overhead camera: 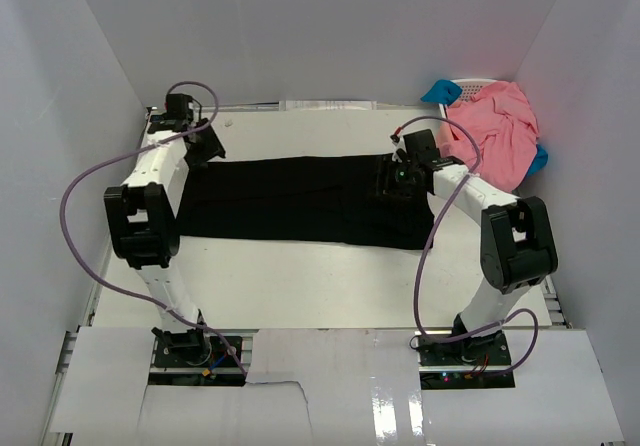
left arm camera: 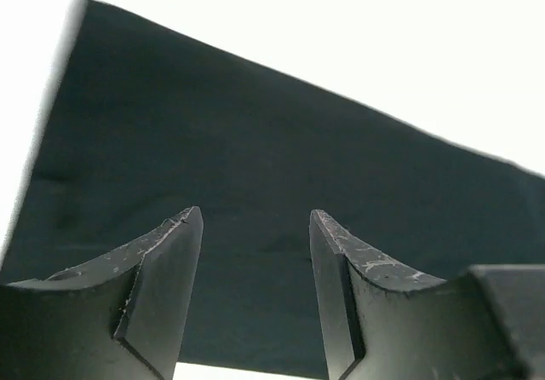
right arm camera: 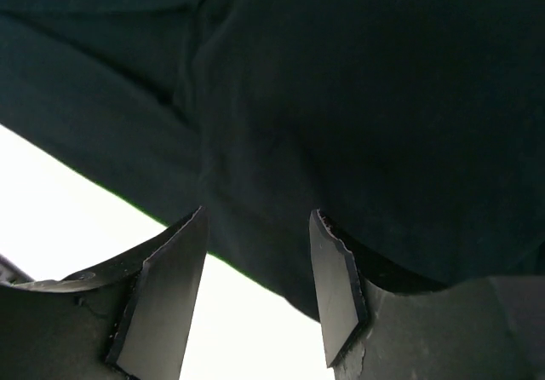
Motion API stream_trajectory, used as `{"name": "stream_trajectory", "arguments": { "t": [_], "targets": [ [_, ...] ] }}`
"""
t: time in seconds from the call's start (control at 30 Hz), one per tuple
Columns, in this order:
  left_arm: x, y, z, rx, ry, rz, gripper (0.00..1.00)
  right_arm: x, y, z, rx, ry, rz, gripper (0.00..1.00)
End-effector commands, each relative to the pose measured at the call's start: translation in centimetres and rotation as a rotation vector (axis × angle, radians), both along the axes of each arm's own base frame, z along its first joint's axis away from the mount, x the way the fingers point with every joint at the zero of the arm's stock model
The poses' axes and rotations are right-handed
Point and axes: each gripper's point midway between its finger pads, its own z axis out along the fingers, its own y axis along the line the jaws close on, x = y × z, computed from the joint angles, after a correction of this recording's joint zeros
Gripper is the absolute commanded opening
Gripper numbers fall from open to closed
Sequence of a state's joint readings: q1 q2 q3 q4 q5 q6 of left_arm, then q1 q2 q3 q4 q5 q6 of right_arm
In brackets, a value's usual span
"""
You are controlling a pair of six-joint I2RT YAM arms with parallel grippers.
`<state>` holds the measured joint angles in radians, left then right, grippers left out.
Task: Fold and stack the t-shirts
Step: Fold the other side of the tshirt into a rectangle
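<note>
A black t-shirt lies flat across the middle of the table as a long folded band. My left gripper hovers at its far left end, open, and the left wrist view shows the black t-shirt beyond the empty left gripper. My right gripper is over the shirt's right part, open and holding nothing. Seen from the right wrist, the right gripper straddles the edge of the black t-shirt. A salmon-pink t-shirt heap sits at the back right.
The pink heap rests on a white lattice basket in the back right corner, with blue cloth poking out beside it. White walls enclose the table on three sides. Purple cables loop off both arms.
</note>
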<state>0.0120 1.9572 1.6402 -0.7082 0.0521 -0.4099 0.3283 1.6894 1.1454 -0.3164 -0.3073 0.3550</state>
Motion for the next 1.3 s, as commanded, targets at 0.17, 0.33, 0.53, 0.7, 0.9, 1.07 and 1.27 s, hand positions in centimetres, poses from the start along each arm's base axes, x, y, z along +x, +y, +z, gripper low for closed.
{"name": "stream_trajectory", "arguments": {
  "t": [0.17,0.33,0.53,0.7,0.9,1.07,1.27],
  "targets": [
    [-1.0,5.2,4.6,-0.143,-0.165,0.177,0.66,3.7,4.0,3.0,0.077,-0.089,0.068,0.56],
    [-2.0,5.7,3.1,-0.234,-0.128,0.188,0.66,2.6,8.6,3.3,0.076,-0.113,0.197,0.56],
    [-2.4,6.1,1.7,-0.301,-0.096,0.202,0.66,1.5,12.9,1.5,0.022,-0.103,0.301,0.45],
    [-1.6,6.9,0.8,-0.29,-0.087,0.217,0.66,1.0,16.0,-0.3,-0.04,-0.092,0.361,0.19],
    [0.2,8.4,-0.5,-0.245,-0.071,0.244,0.65,0.6,17.9,-2.4,-0.092,-0.067,0.389,0.08],
    [1.3,8.9,-2.2,-0.238,-0.045,0.253,0.64,0.2,18.2,-4.4,-0.125,-0.04,0.397,0.08],
    [2.8,9.6,-2.8,-0.226,-0.049,0.255,0.63,-0.4,17.8,-6.6,-0.168,0.001,0.404,0.08]
  ]
}}
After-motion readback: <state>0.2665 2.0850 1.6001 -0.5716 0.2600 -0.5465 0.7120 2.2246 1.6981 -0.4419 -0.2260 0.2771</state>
